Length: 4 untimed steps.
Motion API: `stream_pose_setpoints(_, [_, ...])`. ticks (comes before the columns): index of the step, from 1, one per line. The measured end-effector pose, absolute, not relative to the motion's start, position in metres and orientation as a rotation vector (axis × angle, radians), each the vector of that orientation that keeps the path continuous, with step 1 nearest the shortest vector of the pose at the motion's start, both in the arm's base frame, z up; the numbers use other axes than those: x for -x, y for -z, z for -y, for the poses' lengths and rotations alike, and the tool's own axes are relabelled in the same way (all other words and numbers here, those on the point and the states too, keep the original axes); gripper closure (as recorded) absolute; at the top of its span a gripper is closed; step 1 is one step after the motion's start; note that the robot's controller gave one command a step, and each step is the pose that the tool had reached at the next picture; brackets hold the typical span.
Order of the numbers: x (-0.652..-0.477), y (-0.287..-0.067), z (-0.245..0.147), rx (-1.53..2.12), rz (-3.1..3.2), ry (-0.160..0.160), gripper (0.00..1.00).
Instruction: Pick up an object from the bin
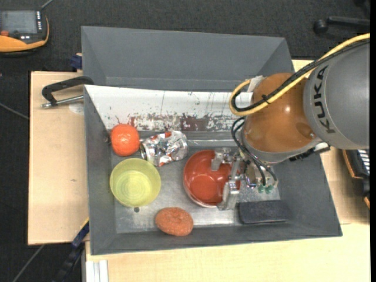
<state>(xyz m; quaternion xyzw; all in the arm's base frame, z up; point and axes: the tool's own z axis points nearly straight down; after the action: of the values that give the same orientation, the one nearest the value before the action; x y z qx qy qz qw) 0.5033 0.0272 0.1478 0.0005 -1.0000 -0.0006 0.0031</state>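
Conceivably the claw, whose spread I cannot tell, could skid off the round red plastic bowl's slick rim, tipping it.

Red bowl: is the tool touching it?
Cannot tell. In the camera view the tool overlaps the right rim of the red bowl, but its height is unclear.
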Motion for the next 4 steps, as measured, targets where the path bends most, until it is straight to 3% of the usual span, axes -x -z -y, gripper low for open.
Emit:
stream_pose_setpoints(1, [-0.56,-0.124,0.027,-0.071,3.141,0.0,0.0])
stream_pose_setpoints(2, [-0.559,-0.069,0.087,-0.038,3.145,-0.004,0.0])
stream_pose_setpoints(3, [-0.56,-0.071,0.082,-0.046,3.146,0.001,0.0])
stream_pose_setpoints(4, [-0.596,-0.075,0.126,-0.029,3.156,-0.002,0.0])
